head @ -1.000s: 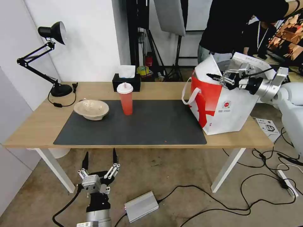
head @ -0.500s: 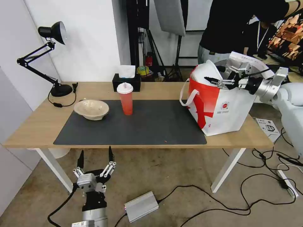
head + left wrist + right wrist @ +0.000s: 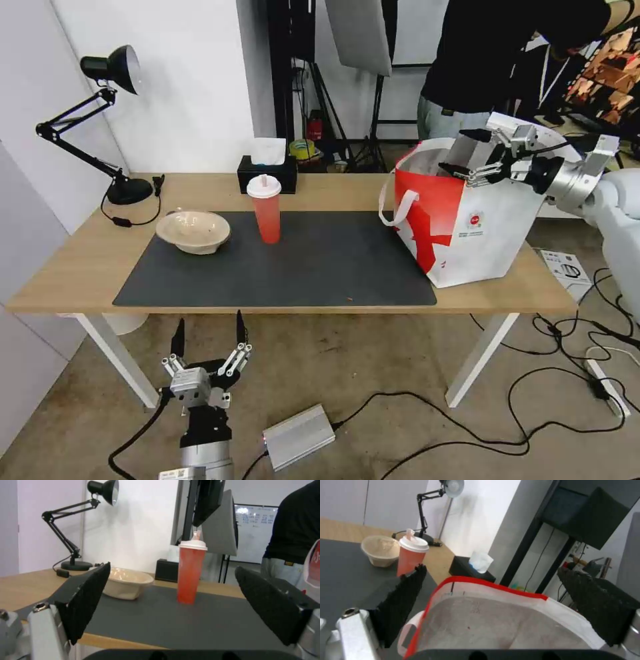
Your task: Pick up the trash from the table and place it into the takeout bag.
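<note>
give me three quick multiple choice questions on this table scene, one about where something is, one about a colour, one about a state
1. Where does the red drink cup stand?
A. inside the takeout bag
B. on the dark mat, beside the beige bowl
C. on the floor

2. What colour is the cup's lid?
A. white
B. black
C. green

3. How is the right end effector?
A. shut on the cup
B. open, above the takeout bag's mouth
C. resting on the mat

Answers: 1 B, the cup sits upright on the mat next to the beige bowl. 2 A, a white lid tops it. 3 B, its fingers are spread and empty over the takeout bag.
</note>
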`<state>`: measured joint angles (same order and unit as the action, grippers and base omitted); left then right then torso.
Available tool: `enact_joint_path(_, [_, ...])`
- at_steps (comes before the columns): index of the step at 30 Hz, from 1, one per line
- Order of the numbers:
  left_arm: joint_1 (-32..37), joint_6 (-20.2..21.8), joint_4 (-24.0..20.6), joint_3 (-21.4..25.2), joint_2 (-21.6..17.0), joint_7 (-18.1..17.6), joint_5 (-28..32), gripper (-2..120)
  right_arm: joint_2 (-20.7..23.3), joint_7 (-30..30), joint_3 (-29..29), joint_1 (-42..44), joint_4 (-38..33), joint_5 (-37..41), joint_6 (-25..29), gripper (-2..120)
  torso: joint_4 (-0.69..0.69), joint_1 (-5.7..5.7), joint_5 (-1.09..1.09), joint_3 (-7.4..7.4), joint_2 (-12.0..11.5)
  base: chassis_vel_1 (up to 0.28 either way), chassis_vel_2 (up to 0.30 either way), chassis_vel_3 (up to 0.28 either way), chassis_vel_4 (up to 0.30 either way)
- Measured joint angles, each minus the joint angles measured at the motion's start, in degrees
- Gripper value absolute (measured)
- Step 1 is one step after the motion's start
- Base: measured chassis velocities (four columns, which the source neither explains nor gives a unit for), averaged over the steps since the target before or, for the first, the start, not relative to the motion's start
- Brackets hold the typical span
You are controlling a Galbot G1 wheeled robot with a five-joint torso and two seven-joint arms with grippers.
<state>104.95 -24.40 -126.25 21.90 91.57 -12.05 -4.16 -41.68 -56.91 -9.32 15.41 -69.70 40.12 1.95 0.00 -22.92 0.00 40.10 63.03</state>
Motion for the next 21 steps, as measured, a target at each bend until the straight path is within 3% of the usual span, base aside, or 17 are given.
enact_joint_path(11, [0.0, 0.0, -0.1, 0.3, 0.0, 0.0, 0.0, 100, -0.2, 1.7, 0.1, -0.4, -0.6, 0.7, 0.0, 100, 0.00, 0.00, 0.00, 0.00, 0.0, 0.000, 0.000, 0.000, 0.000])
enact_joint_path(21, [0.0, 0.0, -0.3, 0.4, 0.0, 0.0, 0.1, 100, 0.1, 19.7, 0.9, 4.4, -12.4, 8.2, 3.5, 100, 0.01, 0.00, -0.01, 0.00, 0.0, 0.000, 0.000, 0.000, 0.000])
